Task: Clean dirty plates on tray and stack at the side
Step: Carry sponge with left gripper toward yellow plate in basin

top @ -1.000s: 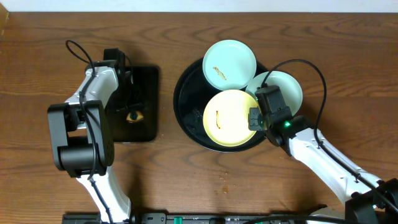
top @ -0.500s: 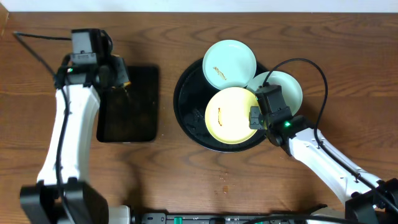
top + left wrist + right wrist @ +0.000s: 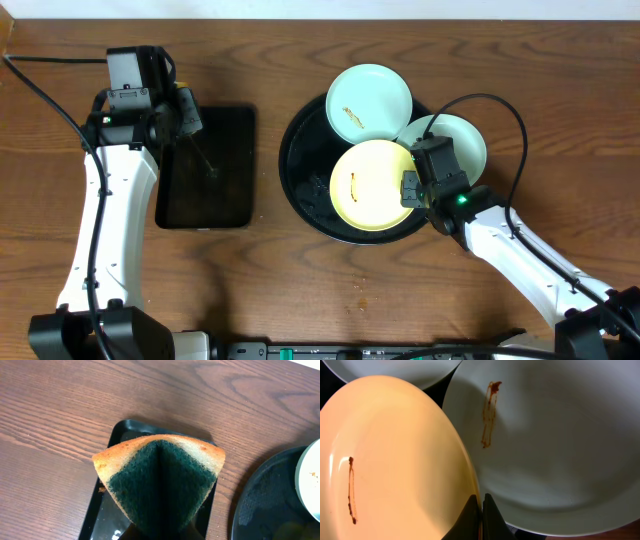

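Lifted off the small tray (image 3: 228, 190), the left gripper (image 3: 180, 114) is clamping the sponge (image 3: 160, 477); the right gripper (image 3: 481, 506) is pinching the yellow plate (image 3: 395, 450) steady; wipe along its smear (image 3: 351, 491).

No legible text, labels, brands or numbers in any view. Plates (image 3: 371, 102), round tray (image 3: 300, 170), small rectangular tray (image 3: 215, 180) on the left, sponge (image 3: 160, 480), desk (image 3: 300, 300): no markings visible on any of them. Arm housings are too small to read anything off.
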Tool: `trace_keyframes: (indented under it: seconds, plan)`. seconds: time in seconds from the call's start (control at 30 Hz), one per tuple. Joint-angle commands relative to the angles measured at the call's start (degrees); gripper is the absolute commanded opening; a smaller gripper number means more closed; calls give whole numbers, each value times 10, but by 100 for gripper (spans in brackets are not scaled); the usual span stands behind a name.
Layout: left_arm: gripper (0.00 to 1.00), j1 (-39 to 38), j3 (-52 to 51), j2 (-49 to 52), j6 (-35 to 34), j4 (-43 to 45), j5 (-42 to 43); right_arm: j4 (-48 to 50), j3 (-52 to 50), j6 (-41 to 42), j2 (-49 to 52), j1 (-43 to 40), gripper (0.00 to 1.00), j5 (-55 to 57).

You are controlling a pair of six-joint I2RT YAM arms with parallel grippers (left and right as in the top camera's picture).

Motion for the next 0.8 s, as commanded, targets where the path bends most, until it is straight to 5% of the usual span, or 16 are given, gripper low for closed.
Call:
trace_keyframes:
  seconds: [0.0, 0.77]
  plan:
    - [7, 0, -5, -2, -9, -2, -7, 2, 8, 11, 10, 5, 1, 8]
    - [7, -5, -21, 34, -7, -18, -1, 1, 8, 37, 30, 1, 1, -61]
